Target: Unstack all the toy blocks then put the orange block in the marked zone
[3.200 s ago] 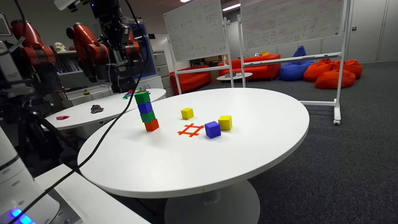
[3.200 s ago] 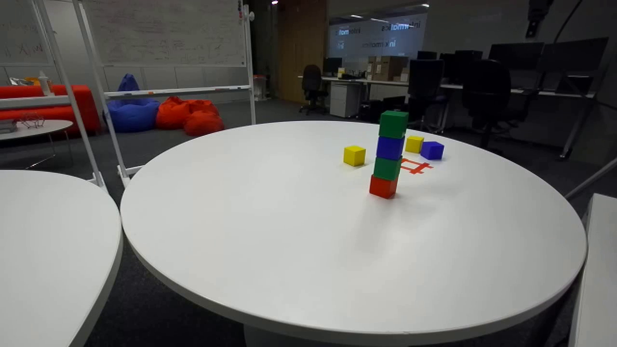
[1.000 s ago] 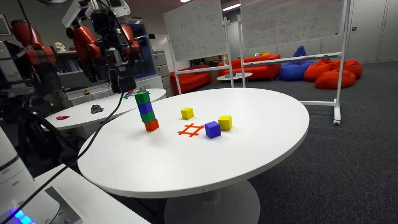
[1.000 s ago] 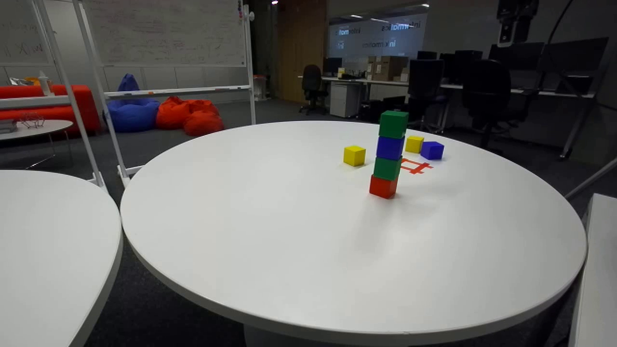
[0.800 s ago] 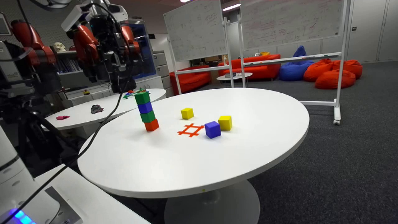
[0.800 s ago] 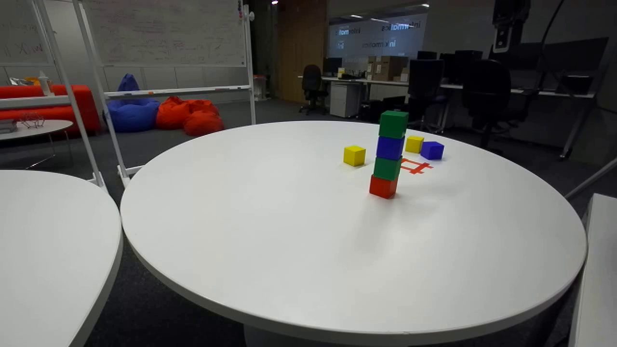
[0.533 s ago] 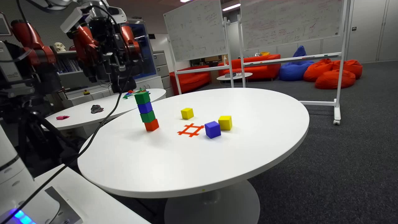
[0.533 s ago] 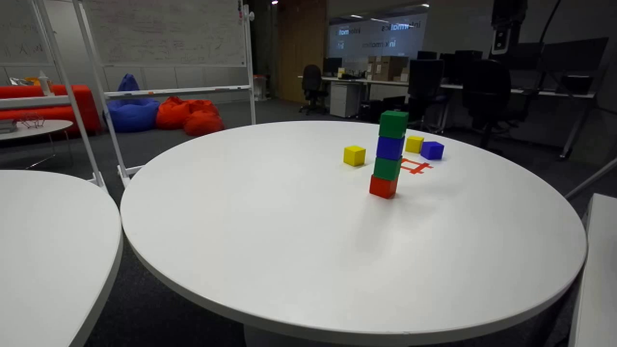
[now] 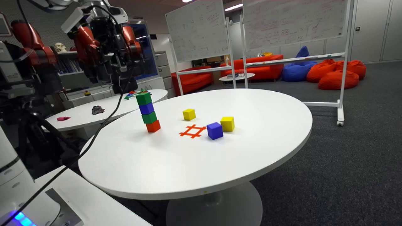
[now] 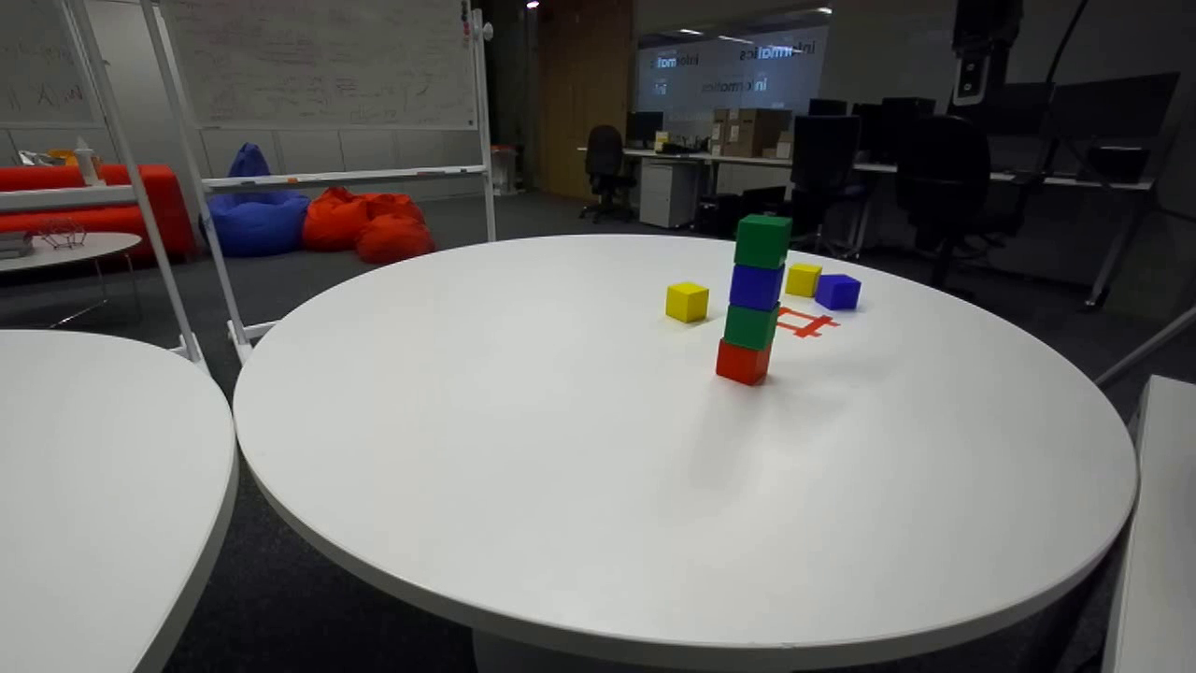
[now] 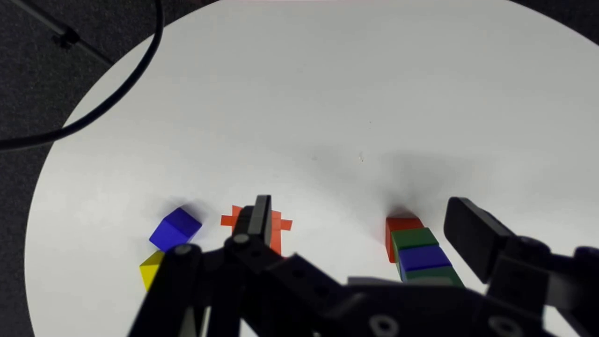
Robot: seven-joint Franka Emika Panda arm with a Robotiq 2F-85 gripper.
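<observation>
The orange block [image 9: 153,126], red-orange in look, is the lowest of an upright stack in both exterior views. On it rest a green block [image 9: 149,117], a blue block [image 9: 146,108] and a top green block [image 9: 143,98]. Beside the stack, the marked zone [image 9: 190,135] is a crossed red-orange tape outline with nothing in it. My gripper [image 11: 359,201] is open and holds nothing, raised above the table. In the wrist view the stack shows between its fingers, apart from them; its body hides part of the top green block, and one finger covers part of the marked zone [image 11: 276,231].
A loose blue block [image 9: 215,131] and a yellow block [image 9: 227,124] stand close together beside the tape. Another yellow block [image 9: 189,114] stands on its far side. The round white table [image 9: 251,163] carries them all. A black cable [image 11: 112,98] hangs across the wrist view.
Over the last few seconds my gripper has come lower and shifted sideways towards the stack, slowing almost to rest in the last half second. The blocks have not moved.
</observation>
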